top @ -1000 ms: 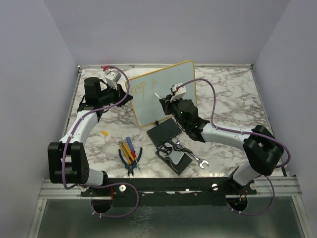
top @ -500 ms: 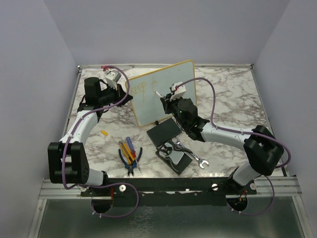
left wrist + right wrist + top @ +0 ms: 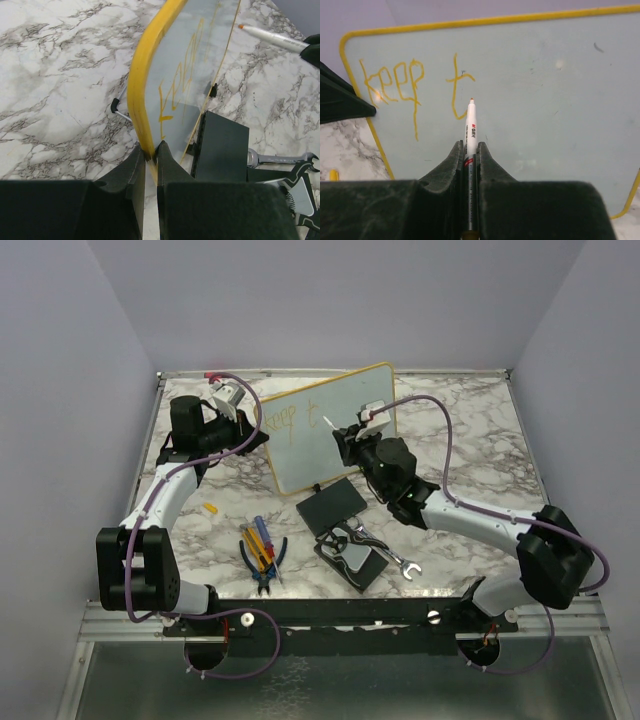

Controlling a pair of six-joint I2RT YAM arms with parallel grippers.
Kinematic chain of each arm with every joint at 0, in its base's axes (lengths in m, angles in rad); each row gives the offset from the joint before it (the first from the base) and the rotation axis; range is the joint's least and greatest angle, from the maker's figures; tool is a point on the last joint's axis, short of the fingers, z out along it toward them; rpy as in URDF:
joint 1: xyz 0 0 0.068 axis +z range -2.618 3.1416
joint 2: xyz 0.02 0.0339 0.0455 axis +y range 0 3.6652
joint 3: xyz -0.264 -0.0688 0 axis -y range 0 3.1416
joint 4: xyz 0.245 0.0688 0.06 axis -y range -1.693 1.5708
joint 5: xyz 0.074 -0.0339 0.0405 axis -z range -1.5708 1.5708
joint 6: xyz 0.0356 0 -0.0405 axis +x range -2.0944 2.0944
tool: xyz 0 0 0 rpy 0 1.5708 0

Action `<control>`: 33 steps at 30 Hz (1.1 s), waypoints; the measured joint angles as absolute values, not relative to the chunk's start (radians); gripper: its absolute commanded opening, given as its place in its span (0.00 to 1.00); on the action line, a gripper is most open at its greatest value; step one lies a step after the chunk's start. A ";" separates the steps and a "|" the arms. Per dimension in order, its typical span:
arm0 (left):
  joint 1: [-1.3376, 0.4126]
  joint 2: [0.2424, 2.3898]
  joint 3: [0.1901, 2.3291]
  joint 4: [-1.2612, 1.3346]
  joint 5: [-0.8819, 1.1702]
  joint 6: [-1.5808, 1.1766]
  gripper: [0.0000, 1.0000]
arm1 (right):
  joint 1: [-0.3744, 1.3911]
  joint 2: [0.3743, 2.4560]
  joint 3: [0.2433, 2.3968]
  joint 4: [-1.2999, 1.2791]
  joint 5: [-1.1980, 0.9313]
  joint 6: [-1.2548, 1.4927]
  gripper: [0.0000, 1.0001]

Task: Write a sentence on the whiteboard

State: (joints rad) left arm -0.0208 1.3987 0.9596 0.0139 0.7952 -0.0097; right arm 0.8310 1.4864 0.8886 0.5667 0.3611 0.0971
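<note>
Yellow sentence (image 3: 395,82) "keep t"; right hand (image 3: 470,146) tight on marker (image 3: 469,125), left hand (image 3: 151,150) tight on partly hidden whiteboard (image 3: 145,75).

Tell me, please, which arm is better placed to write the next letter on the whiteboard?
Right. The right hand grips the marker, tip aimed at the whiteboard beside the "t". The left hand is shut on the yellow frame, steadying it.

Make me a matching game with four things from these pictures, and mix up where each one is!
Things:
1. marker
2. whiteboard
3. black pad
4. wrench

Where:
A. silver, lying on the table
B. pinched at its yellow edge by the left gripper
C. lying flat in front of the whiteboard
D. clamped in the right gripper

Pairs: 1-D, 2-B, 3-C, 4-A
</note>
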 measured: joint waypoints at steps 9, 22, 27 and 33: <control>-0.021 1.399 0.960 0.014 0.795 -0.010 0.00 | 0.829 1.452 0.936 0.577 0.360 0.051 0.01; -0.021 1.399 0.960 0.014 0.795 -0.010 0.00 | 0.829 1.551 1.030 0.585 0.360 -0.004 0.01; -0.021 1.399 0.960 0.014 0.795 -0.009 0.00 | 0.829 1.569 1.033 0.586 0.363 -0.014 0.01; -0.021 1.399 0.960 0.014 0.795 -0.009 0.00 | 0.829 1.580 1.045 0.592 0.376 -0.022 0.01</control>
